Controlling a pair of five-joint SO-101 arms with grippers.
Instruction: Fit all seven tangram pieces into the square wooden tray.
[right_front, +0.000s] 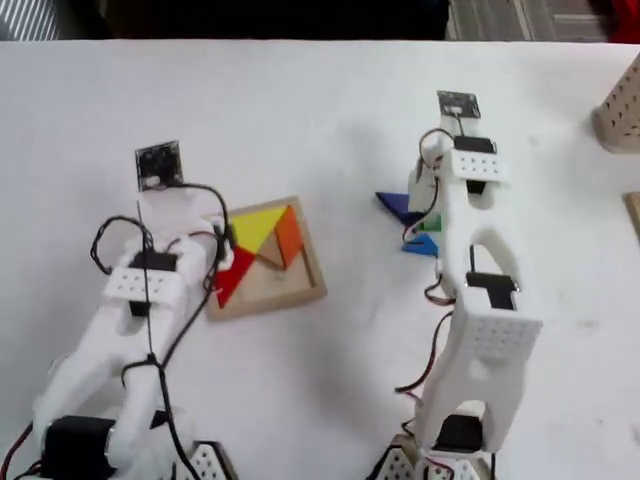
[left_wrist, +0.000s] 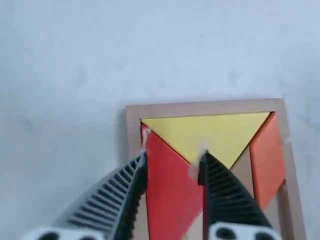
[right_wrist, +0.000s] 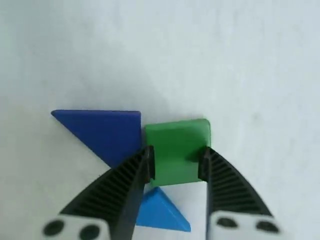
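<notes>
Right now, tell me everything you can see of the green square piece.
The green square is flat, smooth and painted-looking, with rounded corners. It lies on the white table, outside the tray. The right gripper is open above it. A dark blue triangle lies beside one edge; a light blue triangle by another.

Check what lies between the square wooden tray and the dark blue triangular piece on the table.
Nothing: in the high view, bare white table separates the square wooden tray from the dark blue triangular piece.
</notes>
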